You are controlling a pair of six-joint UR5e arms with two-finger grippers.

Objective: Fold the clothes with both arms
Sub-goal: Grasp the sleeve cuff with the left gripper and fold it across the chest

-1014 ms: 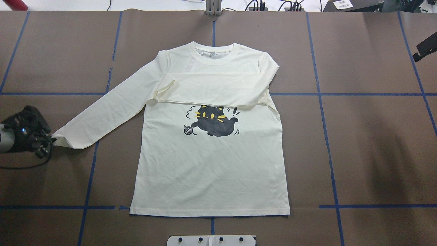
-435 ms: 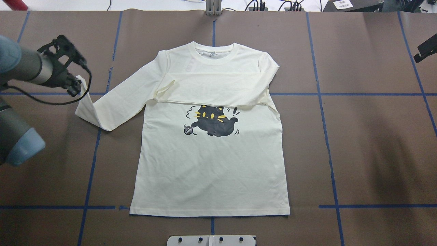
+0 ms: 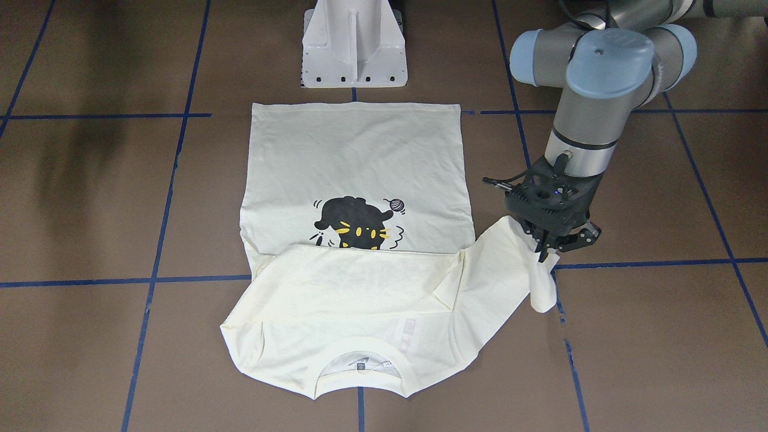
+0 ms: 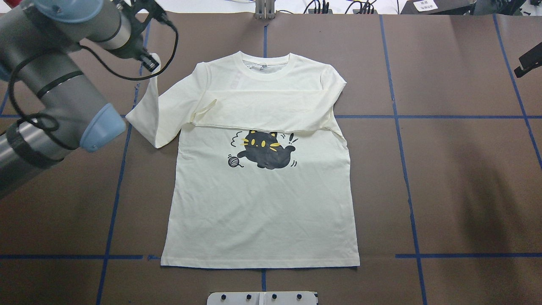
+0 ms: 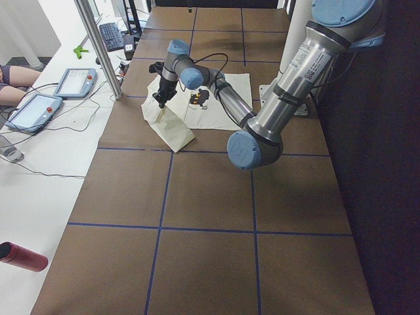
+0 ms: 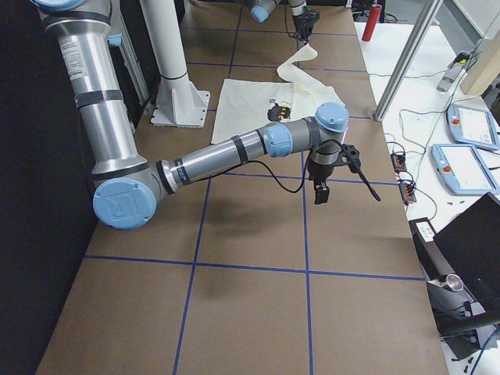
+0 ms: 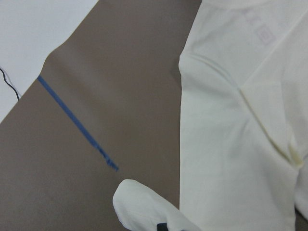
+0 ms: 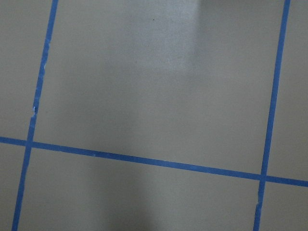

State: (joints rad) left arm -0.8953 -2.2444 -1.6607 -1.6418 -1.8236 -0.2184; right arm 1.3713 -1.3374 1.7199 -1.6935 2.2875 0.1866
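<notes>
Brown paper over the whole bench (image 4: 444,169), gridded with blue tape lines (image 4: 406,169), and a white side table with a couple of control tablets (image 5: 73,82) along the far side. The shirt (image 4: 262,212) is lying flat and print side up in the middle, with the hem toward the white pedestal (image 3: 354,48) and the collar (image 4: 266,63) pointing away from the robot. One sleeve is already folded straight across the chest (image 4: 271,108), its lower edge sitting right on top of the black cat print (image 4: 264,154). The other sleeve (image 3: 498,270) is the one I'm on: the left tool (image 3: 545,251) is pinched tight on it just short of the cuff (image 3: 543,294). It's lifted off the bench, and the cuff end dangles loose below the fingers. The rest of that sleeve drapes back down to the shoulder, so there's a big soft fold beside the shirt body. The left arm (image 4: 55,84) reaches in over the bench's left side to get there. The left wrist cam shows brown paper beside cream fabric, with the cuff poking in at the bottom. The right arm (image 6: 234,148) is stretched out over bare bench, well apart from the shirt. Its right tool (image 6: 321,186) points down and hovers with nothing in it that I can see. Honestly can't tell from these angles whether its fingers are spread or together. The right wrist cam only gives me paper and tape.
</notes>
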